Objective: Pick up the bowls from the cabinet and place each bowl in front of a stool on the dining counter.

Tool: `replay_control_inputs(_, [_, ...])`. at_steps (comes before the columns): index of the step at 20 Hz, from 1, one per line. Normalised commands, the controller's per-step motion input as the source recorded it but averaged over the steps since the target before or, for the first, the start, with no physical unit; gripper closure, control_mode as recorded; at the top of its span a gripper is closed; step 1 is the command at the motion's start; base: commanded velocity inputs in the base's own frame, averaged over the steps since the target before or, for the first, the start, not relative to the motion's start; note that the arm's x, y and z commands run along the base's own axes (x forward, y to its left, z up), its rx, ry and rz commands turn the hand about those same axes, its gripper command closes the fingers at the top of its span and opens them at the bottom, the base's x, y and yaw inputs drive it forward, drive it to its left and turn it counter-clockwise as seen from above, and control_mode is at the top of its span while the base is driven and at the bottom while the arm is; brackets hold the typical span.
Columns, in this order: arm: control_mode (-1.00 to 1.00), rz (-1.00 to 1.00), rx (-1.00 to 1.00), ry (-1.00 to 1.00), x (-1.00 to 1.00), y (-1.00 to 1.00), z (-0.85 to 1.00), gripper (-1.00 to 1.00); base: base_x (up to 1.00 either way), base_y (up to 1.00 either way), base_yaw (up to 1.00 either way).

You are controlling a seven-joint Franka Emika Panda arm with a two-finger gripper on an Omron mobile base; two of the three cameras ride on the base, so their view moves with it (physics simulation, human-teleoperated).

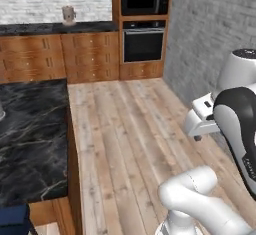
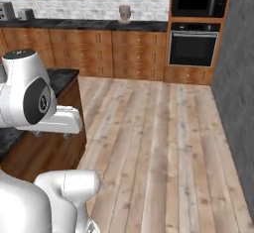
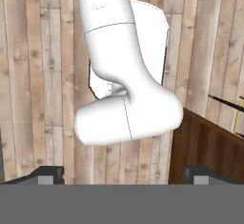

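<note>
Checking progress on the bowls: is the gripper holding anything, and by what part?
Nothing is held: the gripper is open, over bare floor.

Dining counter (image 1: 30,129) at left of the left base view, plank floor (image 1: 130,129) to its right. A stool (image 1: 14,219) sits at the counter's near corner, bottom left. Far wall: back counter (image 1: 55,28) over drawer units (image 1: 60,56), a jar (image 1: 68,15) standing on it. Right of these, oven (image 1: 143,41) with microwave (image 1: 144,0) above. Brick wall (image 1: 210,29) along the right side. Right base view: toaster (image 2: 6,10) on the back counter, far left.
</note>
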Motion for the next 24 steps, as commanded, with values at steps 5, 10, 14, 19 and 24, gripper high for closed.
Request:
replay_control_inputs(5, [1.0,0.0,0.0,0.0,0.0,0.0,0.0,-1.0,1.0,-0.88,0.21])
replay_control_inputs(10, [1.0,0.0,0.0,0.0,0.0,0.0,0.0,-1.0,1.0,-0.13,0.08])
replay_control_inputs(14, [1.0,0.0,0.0,0.0,0.0,0.0,0.0,-1.0,1.0,0.0,0.08])
replay_control_inputs(19, [1.0,0.0,0.0,0.0,0.0,0.0,0.0,-1.0,1.0,0.0,0.18])
replay_control_inputs(24, [1.0,0.0,0.0,0.0,0.0,0.0,0.0,-1.0,1.0,0.0,0.23])
